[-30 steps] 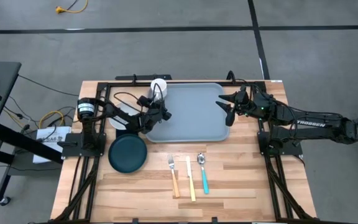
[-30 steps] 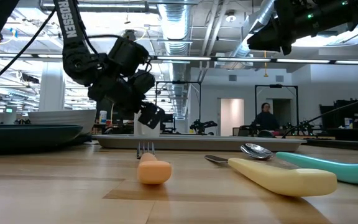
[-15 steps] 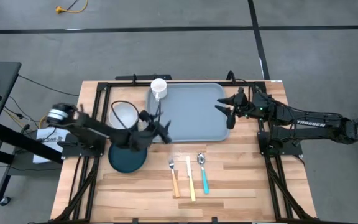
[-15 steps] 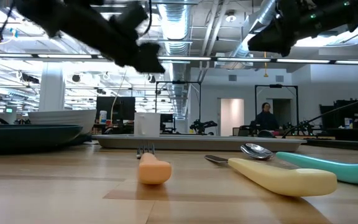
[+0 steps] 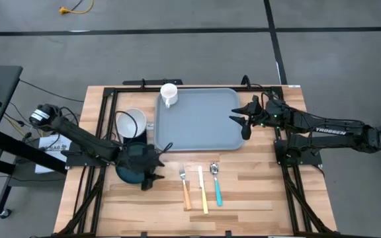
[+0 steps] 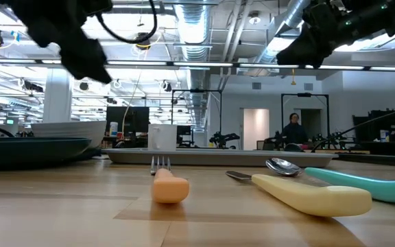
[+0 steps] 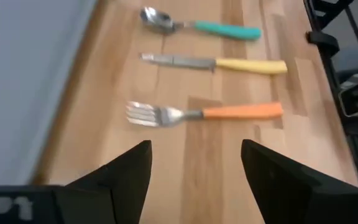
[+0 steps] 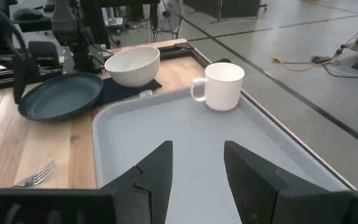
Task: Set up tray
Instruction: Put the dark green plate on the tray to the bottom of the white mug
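Closest to the front edge, the fork (image 5: 184,187), knife (image 5: 202,190) and spoon (image 5: 215,182) lay side by side on the bare wood, not on the tray. A bit further back, the left gripper (image 5: 149,173) hung over the dark teal plate (image 5: 129,168), fingers spread wide with nothing in them, pointing toward the cutlery in its wrist view. Behind the plate sat the white bowl (image 5: 130,123), also off the tray.

The tray (image 5: 200,129) itself lay flat toward the back middle of the table, with only the white mug (image 5: 169,94) on its far left corner. The right gripper (image 5: 245,119) hovered over the tray's right edge, jaws apart, holding nothing.

So I'd say it was barely started: mug placed, while plate, bowl and all three utensils were left to go.
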